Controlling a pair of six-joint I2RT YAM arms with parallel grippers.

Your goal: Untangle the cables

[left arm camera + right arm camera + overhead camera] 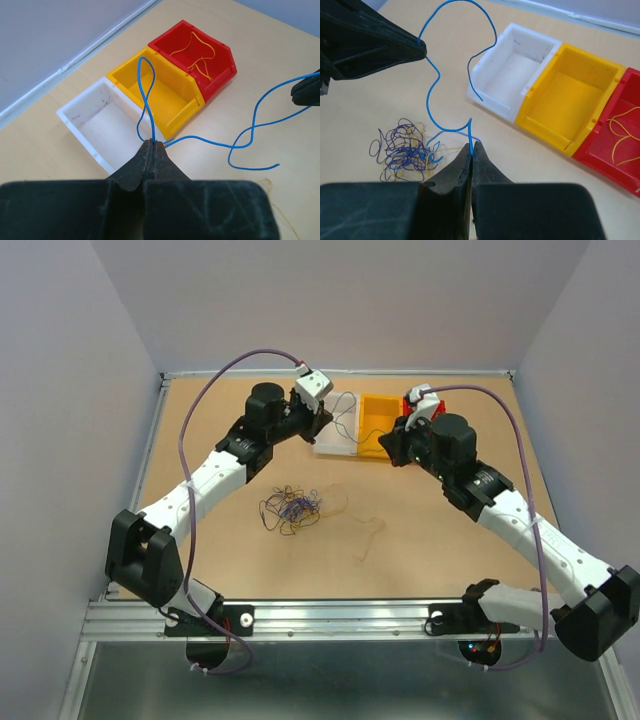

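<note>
One blue cable (248, 131) is stretched between my two grippers, above the table in front of the bins. My left gripper (151, 143) is shut on one part of it, and a loop rises above the tips. My right gripper (472, 145) is shut on another part of the blue cable (431, 95); the left gripper's tip (422, 50) shows at upper left. The remaining tangle (402, 150) of blue, dark and yellow strands lies on the table, also in the top view (290, 508). In the top view the left gripper (322, 420) and right gripper (395, 445) are close together.
Three bins stand in a row at the back: white (80, 96), yellow (182, 107), and red (220, 75) holding yellow-orange strands (195, 50). A loose pale yellow strand (365, 530) lies right of the tangle. Walls enclose the table.
</note>
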